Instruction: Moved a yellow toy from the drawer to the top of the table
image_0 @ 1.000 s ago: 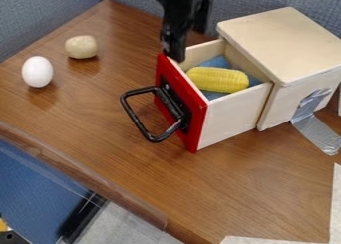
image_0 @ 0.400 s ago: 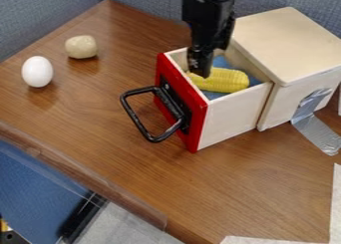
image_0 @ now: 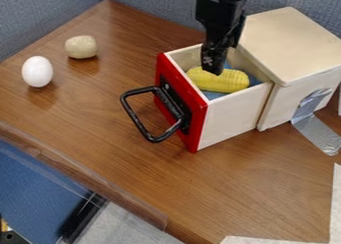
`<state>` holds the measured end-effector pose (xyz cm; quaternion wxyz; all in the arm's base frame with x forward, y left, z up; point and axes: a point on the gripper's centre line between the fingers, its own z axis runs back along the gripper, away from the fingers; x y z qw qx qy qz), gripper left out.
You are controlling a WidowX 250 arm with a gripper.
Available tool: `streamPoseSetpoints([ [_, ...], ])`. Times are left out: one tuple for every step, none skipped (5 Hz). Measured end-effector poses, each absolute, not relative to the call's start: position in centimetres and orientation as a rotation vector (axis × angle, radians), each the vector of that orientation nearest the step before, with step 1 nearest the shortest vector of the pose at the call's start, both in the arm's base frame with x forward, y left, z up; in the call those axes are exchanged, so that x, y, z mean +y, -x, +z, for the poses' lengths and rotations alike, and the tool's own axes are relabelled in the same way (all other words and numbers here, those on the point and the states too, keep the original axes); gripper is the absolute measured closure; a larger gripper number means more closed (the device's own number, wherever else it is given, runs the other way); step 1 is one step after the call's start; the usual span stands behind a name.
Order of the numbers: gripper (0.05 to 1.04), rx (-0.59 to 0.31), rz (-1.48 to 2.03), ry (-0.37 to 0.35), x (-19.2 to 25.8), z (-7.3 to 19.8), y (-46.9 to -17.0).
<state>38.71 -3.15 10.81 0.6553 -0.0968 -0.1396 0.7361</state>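
And here in the camera view it's the pincer (image_0: 213, 70), down over the pulled-out drawer (image_0: 234, 117), its tip right at the far edge of the yellow corn toy (image_0: 230, 82); whether it touches, I can't tell, and nor can I tell whether it's apart or together. The corn lies on its side in the drawer, on a blue lining (image_0: 214, 95), running left to right between the red front panel (image_0: 200, 119) and the box (image_0: 289, 44). Looks like light, fairly stiff plastic, no fragile customer, but that rounded, kernelled body could roll or slip out of an off-centre pinch. So where to grab? Across the narrow width, I'd say, around mid-length, one side far, one side near, keeping it balanced for a lift clear of the drawer walls and out to the wooden surface (image_0: 113, 113)!
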Motion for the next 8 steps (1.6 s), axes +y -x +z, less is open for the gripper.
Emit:
streamPoseSetpoints([
  [0.084,-0.324,1.685,0.222,-2.4,10.6,-38.9],
  [0.084,-0.295,1.685,0.183,-2.3,9.1,-37.7],
  [0.084,-0.297,1.675,0.204,-2.6,9.8,-37.0],
  [0.133,-0.289,1.665,0.202,-3.1,9.6,-36.4],
  [0.421,-0.298,1.672,0.201,-3.0,9.0,-36.2],
  [0.724,-0.313,1.675,0.194,-2.5,8.5,-36.1],
  [0.934,-0.322,1.688,0.180,-2.1,8.4,-35.9],
  [0.997,-0.322,1.687,0.176,-2.1,8.4,-35.9],
])
